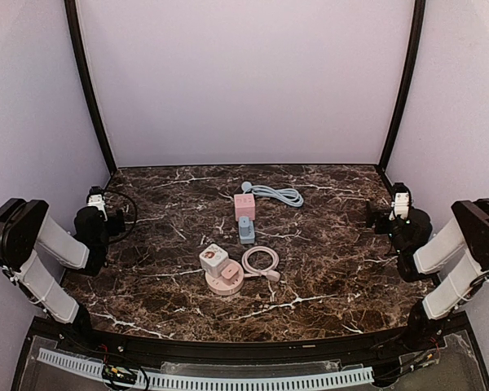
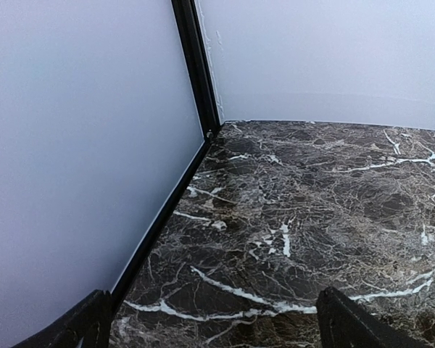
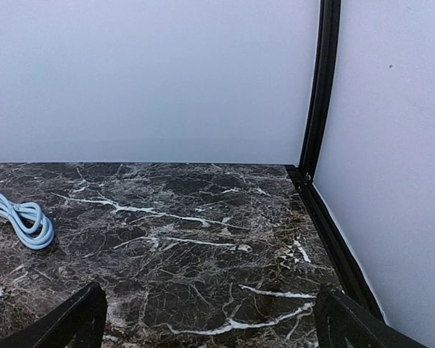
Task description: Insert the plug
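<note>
In the top view, a pink cube socket (image 1: pixel 244 204) lies mid-table with a light blue coiled cable (image 1: pixel 279 194) behind it. A blue-grey plug (image 1: pixel 246 230) rests just in front of the cube. Nearer the front, a white cube adapter (image 1: pixel 213 260) sits on a round pink base (image 1: pixel 225 283), beside a pink coiled cable (image 1: pixel 259 260). My left gripper (image 1: pixel 96 200) (image 2: pixel 214 319) hangs open at the far left, facing the back-left corner with nothing between its fingers. At the far right my right gripper (image 1: pixel 378 215) (image 3: pixel 210 319) is open and empty. The blue cable (image 3: pixel 23 221) shows at its view's left edge.
White walls with black corner posts (image 1: pixel 92 90) (image 1: pixel 401 85) enclose the dark marble table (image 1: pixel 326 269). A black cable (image 1: pixel 124 213) loops beside the left wrist. A slotted white strip (image 1: pixel 228 381) runs along the near edge.
</note>
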You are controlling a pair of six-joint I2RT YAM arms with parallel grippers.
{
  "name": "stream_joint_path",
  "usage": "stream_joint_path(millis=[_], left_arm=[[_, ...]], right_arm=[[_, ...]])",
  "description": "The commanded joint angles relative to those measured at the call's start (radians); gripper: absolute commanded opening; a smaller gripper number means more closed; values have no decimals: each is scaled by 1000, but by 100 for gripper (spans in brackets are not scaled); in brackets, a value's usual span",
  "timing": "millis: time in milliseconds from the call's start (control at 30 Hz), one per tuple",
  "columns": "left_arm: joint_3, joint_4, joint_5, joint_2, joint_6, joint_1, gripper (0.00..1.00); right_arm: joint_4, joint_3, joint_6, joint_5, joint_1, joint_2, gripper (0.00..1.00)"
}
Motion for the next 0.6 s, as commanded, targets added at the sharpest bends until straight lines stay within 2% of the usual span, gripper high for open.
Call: stream_joint_path(millis=[0, 567], left_arm=[[7, 14, 3, 2, -9, 2, 99], [8, 14, 3, 3, -8, 2, 99]], right_arm=[[37, 11, -2, -10, -3, 3, 99], [21, 19, 2, -30, -12, 4, 99]])
